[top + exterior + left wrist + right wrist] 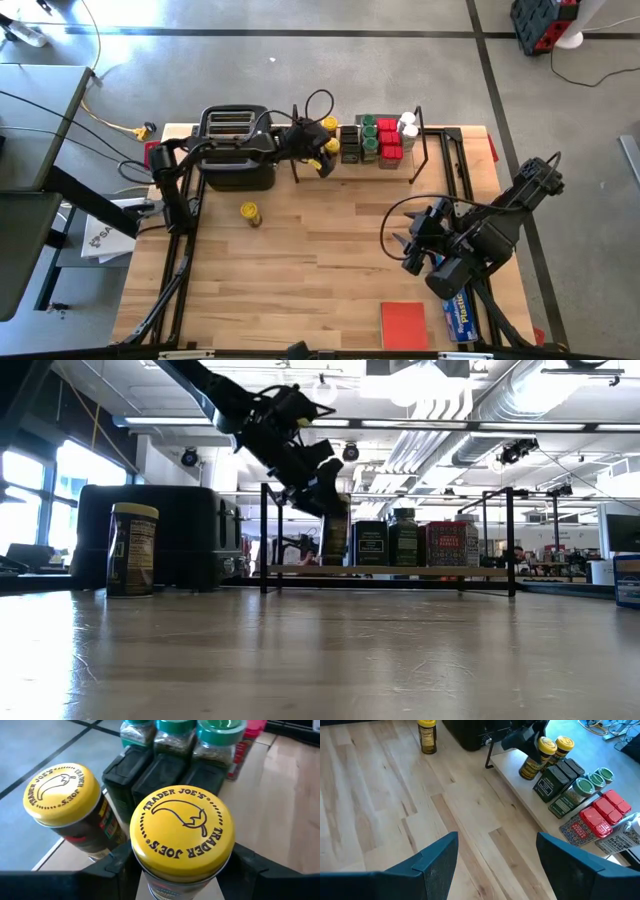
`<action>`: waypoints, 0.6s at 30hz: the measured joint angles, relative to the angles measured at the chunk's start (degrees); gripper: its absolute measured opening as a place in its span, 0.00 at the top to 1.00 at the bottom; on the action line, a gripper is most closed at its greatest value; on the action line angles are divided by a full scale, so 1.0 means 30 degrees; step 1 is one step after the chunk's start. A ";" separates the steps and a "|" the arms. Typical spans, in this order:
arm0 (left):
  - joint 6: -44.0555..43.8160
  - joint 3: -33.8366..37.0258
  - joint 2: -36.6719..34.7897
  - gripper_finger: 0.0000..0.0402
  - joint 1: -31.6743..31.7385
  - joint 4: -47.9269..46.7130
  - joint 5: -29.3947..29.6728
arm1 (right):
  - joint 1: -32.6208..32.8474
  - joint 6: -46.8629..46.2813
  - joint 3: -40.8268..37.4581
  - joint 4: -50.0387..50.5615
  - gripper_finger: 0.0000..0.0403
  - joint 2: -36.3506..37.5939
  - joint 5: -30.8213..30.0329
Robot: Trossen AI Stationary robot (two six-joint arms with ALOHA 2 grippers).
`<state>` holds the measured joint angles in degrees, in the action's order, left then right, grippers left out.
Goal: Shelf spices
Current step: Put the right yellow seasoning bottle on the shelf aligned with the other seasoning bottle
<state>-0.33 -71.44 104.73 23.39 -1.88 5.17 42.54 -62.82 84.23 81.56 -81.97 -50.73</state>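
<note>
My left gripper [318, 152] reaches over the toaster to the shelf's left end [512, 780] and is opening around a spice jar with a yellow lid [182, 827]. A second yellow-lidded jar [62, 790] stands just beyond it on the shelf board [400, 571], beside black tins [349, 142], green-lidded jars [369, 135], red tins [390, 140] and white-lidded jars [408, 124]. One more yellow-lidded jar [250, 213] stands upright on the table in front of the toaster. My right gripper [405, 245] hovers open over the table's right half, with nothing in it. My left gripper is opening around the jar's body just under the lid [150, 880], one finger [112, 867] on each of two opposite sides. The fingers come from the table's left, slanting down. The jar stands upright on the shelf board.
A black toaster [235, 145] stands at the far left, under my left arm. A flat red square [403, 322] and a blue box [460, 315] lie near the front right edge. Bare wood stretches across the table's middle [310, 260].
</note>
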 joint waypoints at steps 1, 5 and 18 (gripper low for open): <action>0.0013 -0.0007 0.0155 0.49 0.0081 0.0219 -0.0001 | 0.0000 0.0019 0.0000 0.0002 0.35 0.0000 0.0004; 0.0206 -0.0007 0.0575 0.45 0.0221 0.0886 0.0000 | -0.0007 0.0026 0.0000 -0.0020 0.35 -0.0007 -0.0020; 0.3120 -0.0015 0.0612 0.34 0.0214 0.1410 0.2010 | -0.0007 0.0026 0.0000 -0.0368 0.35 -0.0007 -0.0091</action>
<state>9.03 -71.48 106.56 24.03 2.35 11.20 42.52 -62.74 84.23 80.45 -82.00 -51.00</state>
